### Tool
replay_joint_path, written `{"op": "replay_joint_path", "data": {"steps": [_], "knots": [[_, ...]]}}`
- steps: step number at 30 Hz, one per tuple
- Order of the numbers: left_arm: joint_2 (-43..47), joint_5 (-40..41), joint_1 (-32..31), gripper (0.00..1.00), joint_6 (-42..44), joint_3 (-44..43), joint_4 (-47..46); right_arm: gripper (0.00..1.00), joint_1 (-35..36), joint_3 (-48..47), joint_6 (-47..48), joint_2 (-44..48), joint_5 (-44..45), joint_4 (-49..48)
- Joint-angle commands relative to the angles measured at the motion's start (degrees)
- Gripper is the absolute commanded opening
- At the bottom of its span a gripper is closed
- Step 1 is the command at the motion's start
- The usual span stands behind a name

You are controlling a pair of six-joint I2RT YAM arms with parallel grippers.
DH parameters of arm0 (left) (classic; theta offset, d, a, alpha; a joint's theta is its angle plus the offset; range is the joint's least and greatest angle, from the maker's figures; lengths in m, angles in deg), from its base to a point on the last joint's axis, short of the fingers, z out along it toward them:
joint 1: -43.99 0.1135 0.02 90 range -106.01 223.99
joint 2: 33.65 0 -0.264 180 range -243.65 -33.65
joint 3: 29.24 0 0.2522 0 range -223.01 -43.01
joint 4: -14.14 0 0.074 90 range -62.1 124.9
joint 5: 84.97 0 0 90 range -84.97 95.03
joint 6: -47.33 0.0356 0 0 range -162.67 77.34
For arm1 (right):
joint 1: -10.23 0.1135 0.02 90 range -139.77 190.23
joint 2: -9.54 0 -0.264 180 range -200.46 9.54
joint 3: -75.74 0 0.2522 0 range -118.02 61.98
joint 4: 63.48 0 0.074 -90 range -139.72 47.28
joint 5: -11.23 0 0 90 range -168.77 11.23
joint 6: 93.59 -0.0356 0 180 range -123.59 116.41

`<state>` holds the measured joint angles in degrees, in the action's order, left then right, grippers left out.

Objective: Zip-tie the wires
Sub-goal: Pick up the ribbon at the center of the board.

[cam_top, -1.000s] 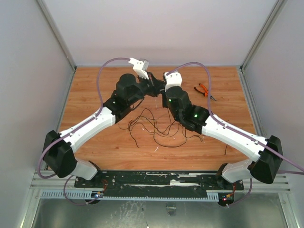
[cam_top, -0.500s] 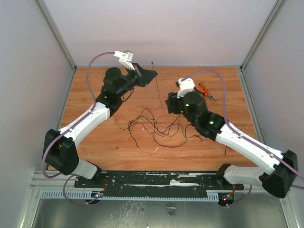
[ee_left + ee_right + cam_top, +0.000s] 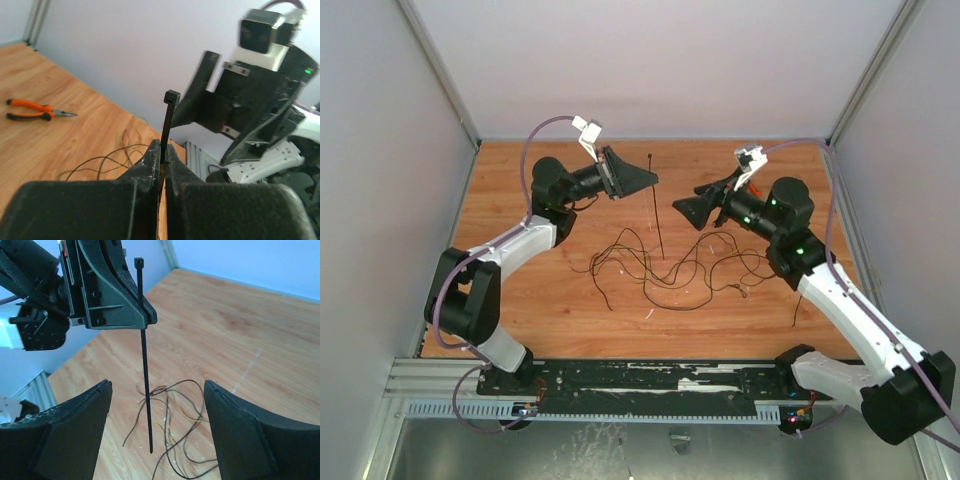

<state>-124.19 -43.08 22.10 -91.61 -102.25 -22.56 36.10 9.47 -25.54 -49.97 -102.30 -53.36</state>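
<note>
Top external view: a loose tangle of thin black wire strands [image 3: 660, 265] lies spread on the wooden surface [image 3: 520, 290], unbundled. The left end effector [image 3: 648, 180], raised behind the tangle, is clenched on a black plastic zip tie [image 3: 656, 210]. The tie hangs upright, head uppermost, tail pointing down toward the tangle; contact cannot be told. The right end effector [image 3: 684, 205], also behind the tangle, stands released and empty, facing the tie. Judgement: early stage. The tie is in hand, but looping, threading and tightening are not yet done.

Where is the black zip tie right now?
The zip tie hangs upright in the top view, pinched in the left end effector, its tail pointing down at the wires mid-table.
</note>
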Motion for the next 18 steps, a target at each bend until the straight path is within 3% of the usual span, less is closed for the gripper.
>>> {"op": "replay_joint_path", "data": {"steps": [1,10,16,18], "knots": [[1.1,-7.2,-0.1,0.00,-7.4,1.9,-16.0,0.76,-0.8,-2.6,-5.5,-3.8,-13.4,-7.1],[-0.9,-9.5,-2.9,0.00,-19.6,2.4,-35.0,0.73,-0.8,-1.7,-14.7,-7.1,-19.5,-16.7],[-0.7,-9.8,-4.5,0.00,-18.9,1.6,-35.7,0.65,-0.5,-1.8,-19.2,-7.5,-24.4,-21.9],[-0.9,-9.7,-4.8,0.00,-18.9,1.4,-35.7,0.58,-0.2,-1.9,-19.8,-7.7,-25.4,-22.7]]}}
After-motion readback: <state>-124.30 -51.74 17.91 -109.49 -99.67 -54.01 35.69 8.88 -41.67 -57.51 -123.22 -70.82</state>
